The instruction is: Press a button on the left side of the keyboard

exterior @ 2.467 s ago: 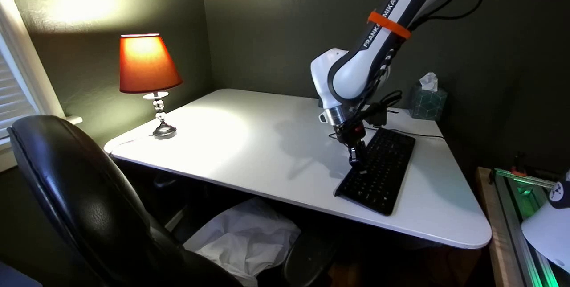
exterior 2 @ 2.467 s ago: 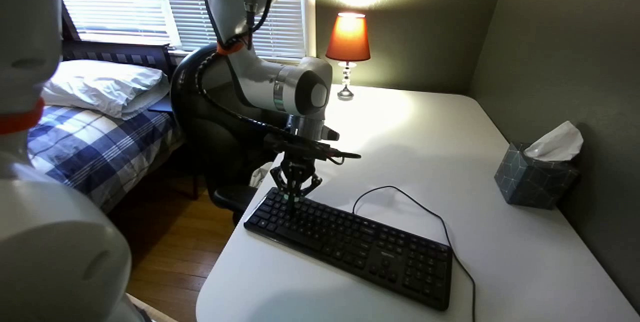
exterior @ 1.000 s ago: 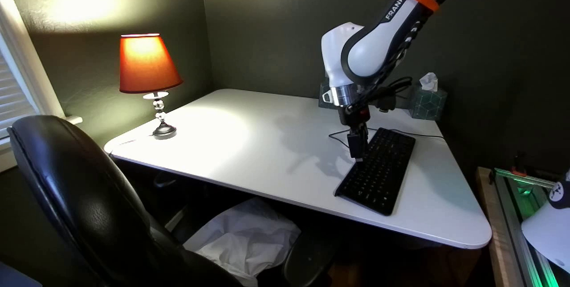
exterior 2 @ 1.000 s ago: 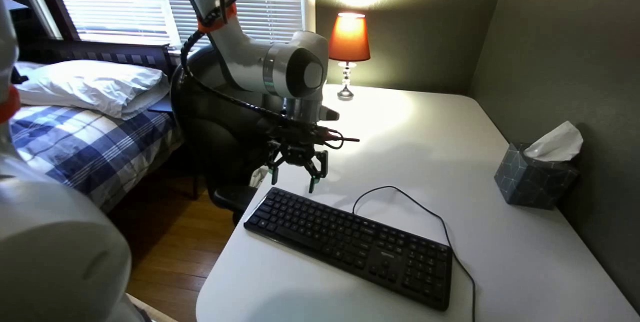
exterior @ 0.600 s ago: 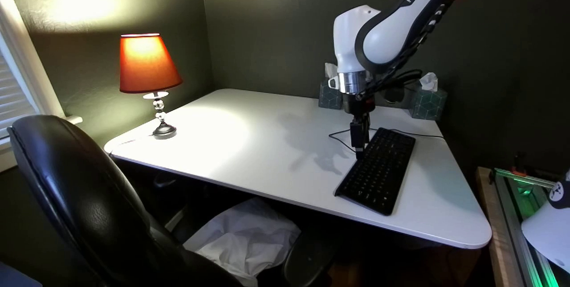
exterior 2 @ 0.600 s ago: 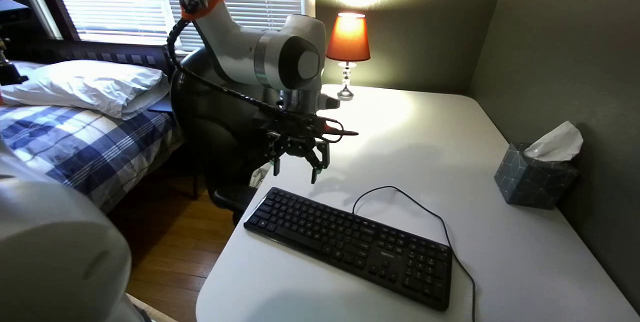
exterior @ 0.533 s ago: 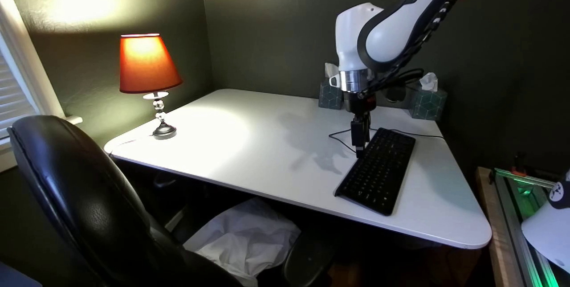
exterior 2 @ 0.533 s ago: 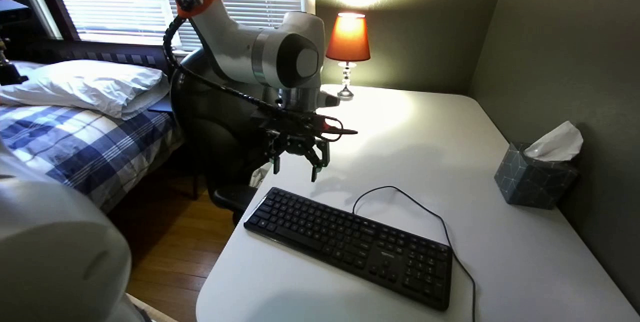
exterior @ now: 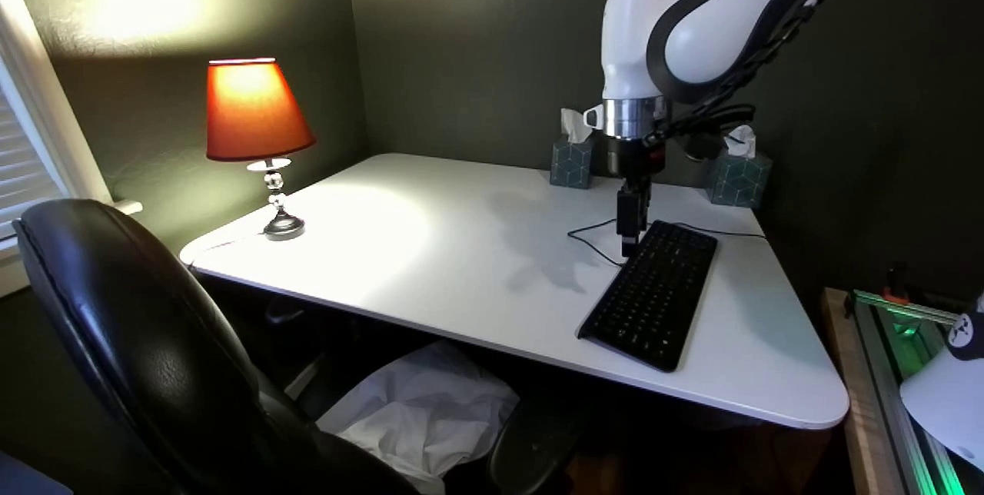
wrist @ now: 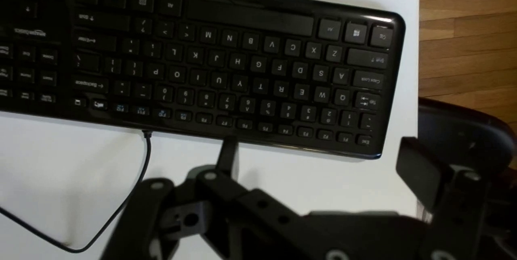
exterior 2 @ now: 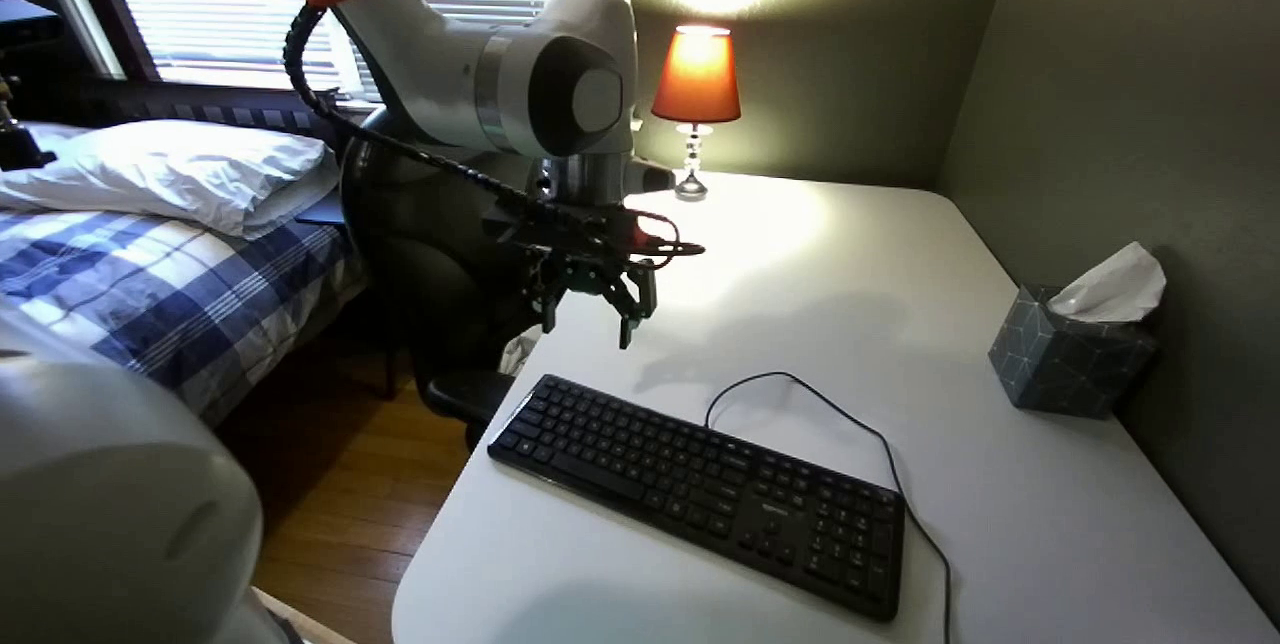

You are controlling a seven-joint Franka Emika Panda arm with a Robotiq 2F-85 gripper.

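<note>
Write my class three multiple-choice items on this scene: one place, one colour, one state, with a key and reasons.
1. On what does the keyboard lie?
A) chair
B) desk
C) bed

2. What colour is the lampshade?
A) blue
B) green
C) orange-red

3. Is the gripper open or shut?
A) open
B) shut, empty
C) shut on a tissue

Key
1 B: both exterior views show the keyboard resting there.
2 C: it glows orange-red in both exterior views.
3 A: its jaws stand wide apart in the wrist view.
</note>
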